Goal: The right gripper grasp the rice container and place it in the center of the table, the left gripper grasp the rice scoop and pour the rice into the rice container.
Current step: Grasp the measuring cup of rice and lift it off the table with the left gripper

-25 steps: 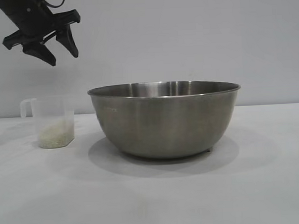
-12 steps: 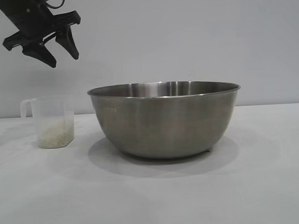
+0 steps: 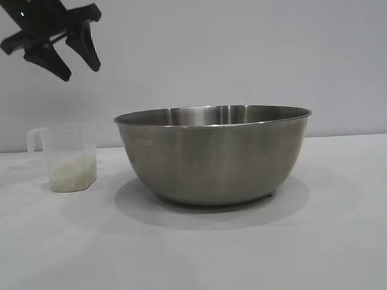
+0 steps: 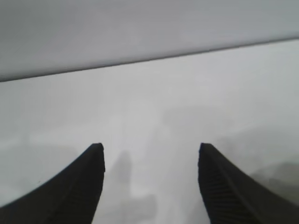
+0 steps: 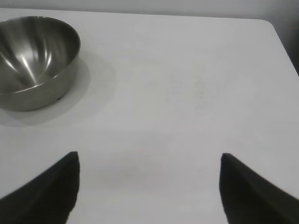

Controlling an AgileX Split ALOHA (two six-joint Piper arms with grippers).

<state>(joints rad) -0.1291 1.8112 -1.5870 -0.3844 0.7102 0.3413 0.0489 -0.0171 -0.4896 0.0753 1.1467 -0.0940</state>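
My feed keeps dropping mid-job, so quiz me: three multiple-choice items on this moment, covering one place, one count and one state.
1. Where is the small translucent plastic measuring cup?
A. inside the bowl
B. on the table beside the bowl
C. in a pincer

2. How many containers stand on the white table?
A. one
B. two
C. three

3. What state is the left pincer in?
A. open, empty
B. shut on the cup
C. shut on the bowl

Key: 1 B, it stands apart from the large round stainless-steel bowl; 2 B, cup and bowl; 3 A, fingers spread above the cup.
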